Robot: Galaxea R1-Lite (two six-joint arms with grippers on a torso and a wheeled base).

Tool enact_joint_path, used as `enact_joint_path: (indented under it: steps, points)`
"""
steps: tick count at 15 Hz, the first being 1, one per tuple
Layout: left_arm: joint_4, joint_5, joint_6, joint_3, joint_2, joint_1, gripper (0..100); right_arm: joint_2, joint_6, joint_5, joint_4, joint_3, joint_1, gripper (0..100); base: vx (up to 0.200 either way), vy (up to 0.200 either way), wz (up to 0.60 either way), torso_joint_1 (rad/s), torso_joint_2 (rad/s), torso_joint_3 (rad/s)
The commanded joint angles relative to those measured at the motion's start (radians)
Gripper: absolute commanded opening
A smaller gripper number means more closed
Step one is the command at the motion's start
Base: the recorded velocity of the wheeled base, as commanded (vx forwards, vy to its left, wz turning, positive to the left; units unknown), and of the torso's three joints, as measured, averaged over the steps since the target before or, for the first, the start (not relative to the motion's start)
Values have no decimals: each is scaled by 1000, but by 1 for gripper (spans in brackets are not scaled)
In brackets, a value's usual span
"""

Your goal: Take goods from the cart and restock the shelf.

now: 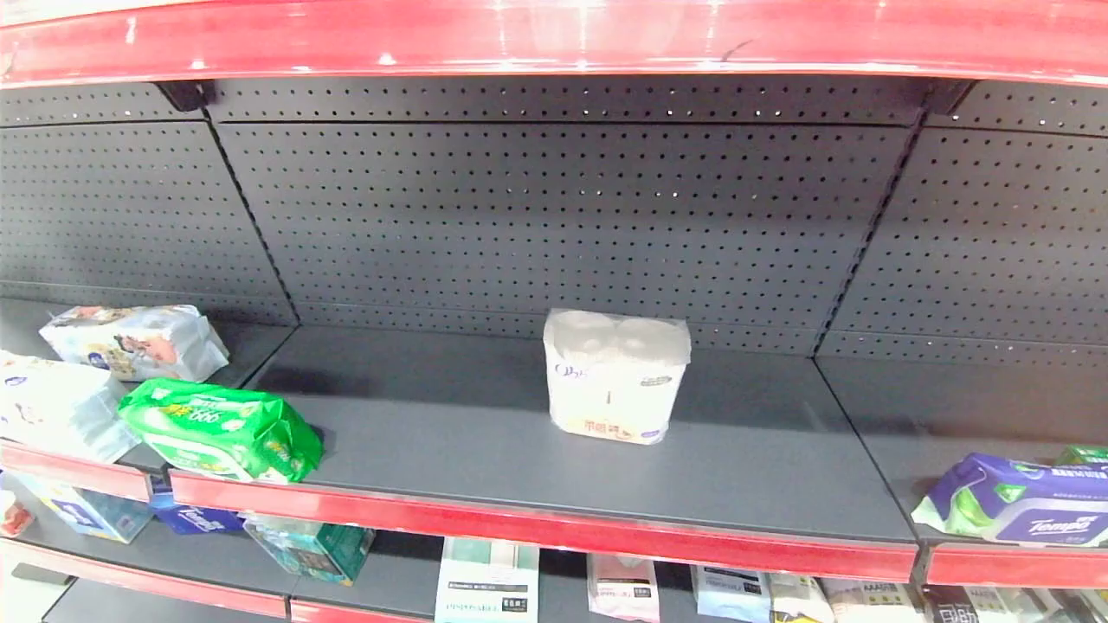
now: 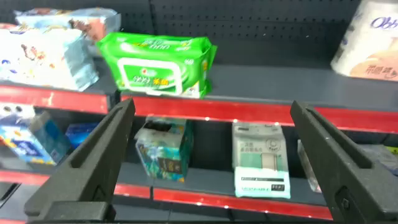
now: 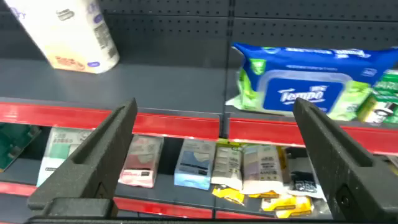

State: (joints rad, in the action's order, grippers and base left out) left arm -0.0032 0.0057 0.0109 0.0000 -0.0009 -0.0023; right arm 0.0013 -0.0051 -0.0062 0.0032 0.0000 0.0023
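A white pack of paper rolls [image 1: 616, 376] stands upright on the grey shelf [image 1: 450, 433], a little right of the middle of its bay and back from the red front rail [image 1: 537, 528], well apart from everything else. At the left end of the bay a green wet-wipes pack [image 1: 221, 430] lies at the front edge, and two pale tissue packs [image 1: 134, 342] sit in the next bay beyond it. In the bay to the right, a blue wet-wipes pack [image 1: 1021, 510] lies near the front.

The left gripper [image 2: 212, 107] hangs in front of the shelf edge, facing the green wet-wipes pack, its fingers [image 2: 93, 162] spread wide with nothing between them. The right gripper [image 3: 214, 104] is level with the rail near the blue wet-wipes pack, fingers [image 3: 93, 162] likewise wide and empty.

On the lower shelf [image 1: 173, 554] stand a teal box [image 1: 312, 547] and several small packs.
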Motion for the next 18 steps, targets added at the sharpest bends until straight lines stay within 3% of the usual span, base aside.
enact_joint_path:
  steps: [1,18]
  points:
    - [0,0,0,0,1,-1,100,0,1,-1,0,0,1,100,0,0,-600,2,2,7]
    - [0,0,0,-2,1,-1,100,0,1,-1,0,0,1,100,0,0,-600,3,1,2]
